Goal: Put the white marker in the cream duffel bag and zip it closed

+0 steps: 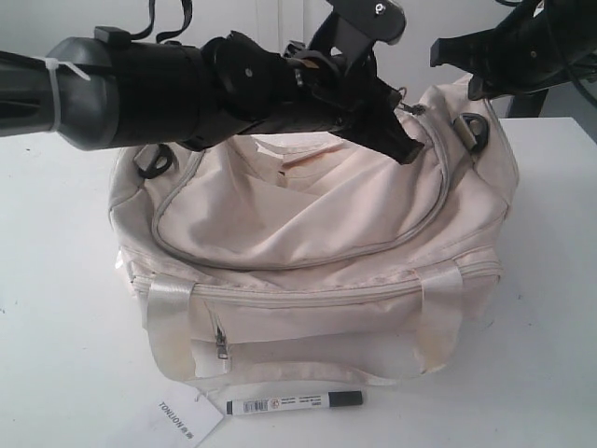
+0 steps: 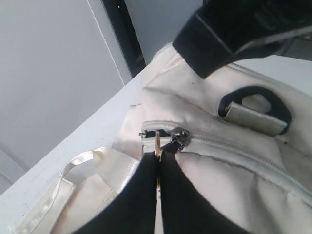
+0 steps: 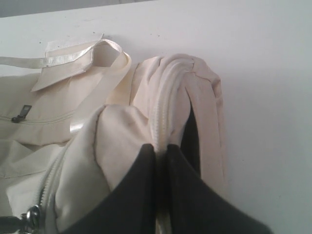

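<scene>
We see the left hand (image 2: 158,163) pinched shut on the zipper pull (image 2: 158,142) at one end of the cream duffel bag (image 1: 308,233), the right hand (image 3: 161,152) clamping that end's seam (image 3: 165,92), apparently as a brace, and the white marker (image 1: 294,404) on the table (image 1: 56,327) beside the bag's pocket side.

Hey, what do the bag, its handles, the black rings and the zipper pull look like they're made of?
The bag: soft matte cream fabric, perhaps cotton canvas; it sags and creases. The handles: satin-like ribbon with a glossy sheen. The rings: smooth black, likely plastic, maybe coated metal. The zipper pull: metal, by its brassy glint.
</scene>
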{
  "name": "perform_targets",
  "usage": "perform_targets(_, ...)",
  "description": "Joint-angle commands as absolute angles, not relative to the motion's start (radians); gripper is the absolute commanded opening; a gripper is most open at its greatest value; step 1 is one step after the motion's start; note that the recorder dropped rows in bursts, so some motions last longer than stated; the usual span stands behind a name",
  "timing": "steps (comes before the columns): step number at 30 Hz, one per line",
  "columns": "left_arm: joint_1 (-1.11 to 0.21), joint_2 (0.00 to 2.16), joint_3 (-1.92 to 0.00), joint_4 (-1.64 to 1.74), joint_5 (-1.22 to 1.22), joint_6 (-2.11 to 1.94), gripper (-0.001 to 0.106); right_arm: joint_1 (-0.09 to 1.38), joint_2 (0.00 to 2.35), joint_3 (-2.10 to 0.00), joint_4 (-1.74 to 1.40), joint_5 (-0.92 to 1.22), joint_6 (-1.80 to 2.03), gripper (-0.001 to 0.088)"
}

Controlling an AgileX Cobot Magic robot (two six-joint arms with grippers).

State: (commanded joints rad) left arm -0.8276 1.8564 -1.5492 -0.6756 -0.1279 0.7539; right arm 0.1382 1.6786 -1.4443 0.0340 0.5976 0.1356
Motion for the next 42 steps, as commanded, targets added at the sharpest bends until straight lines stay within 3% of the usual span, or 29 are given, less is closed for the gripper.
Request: perform_targets(42, -0.903, 1.856, -1.549, -0.671, 0.03, 0.628, 0.0, 0.138, 1.679, -1.444, 0.034, 0.598, 0.136, 0.0)
